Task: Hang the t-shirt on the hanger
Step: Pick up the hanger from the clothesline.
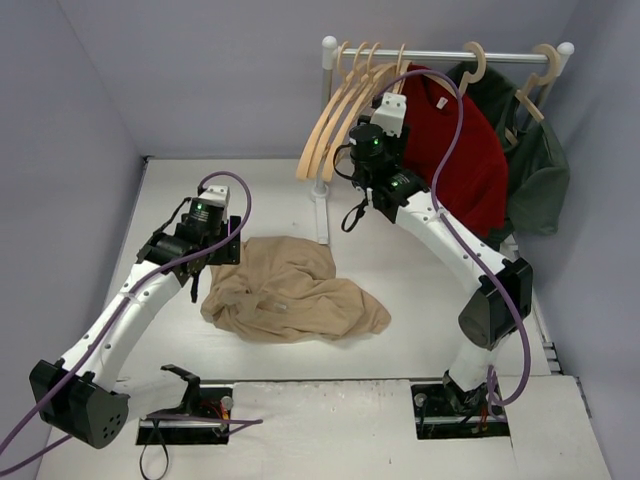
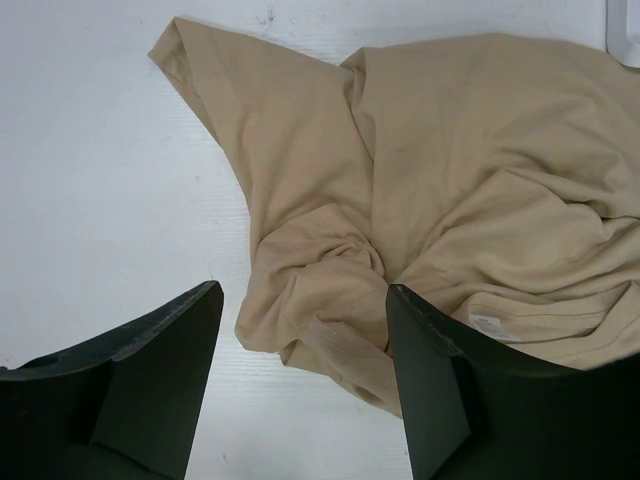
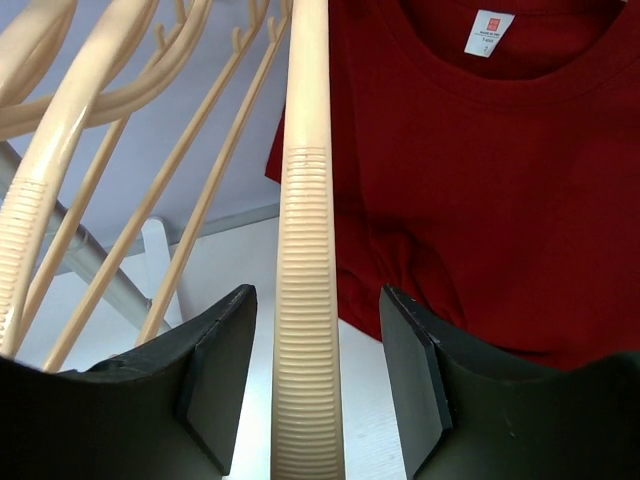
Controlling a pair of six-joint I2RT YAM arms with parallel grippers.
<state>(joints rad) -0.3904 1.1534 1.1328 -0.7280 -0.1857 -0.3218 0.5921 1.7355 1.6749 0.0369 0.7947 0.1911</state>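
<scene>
We're early on: t-shirt (image 1: pixel 290 295) lies crumpled on desk (image 1: pixel 330 365) under L gripper (image 2: pixel 305 300), jaws open & empty; R gripper (image 3: pixel 317 300) jaws open astride hanger (image 3: pixel 310 200), not yet clamped.

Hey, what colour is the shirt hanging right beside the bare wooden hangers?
The hanging shirt is dark red, clearest in the right wrist view.

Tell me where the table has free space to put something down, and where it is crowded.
Free: the strip between the t-shirt and the arm bases; the far-left table corner, between the wall and the rack post. Crowded: the rail, with spare hangers, the red t-shirt and green garment.
</scene>
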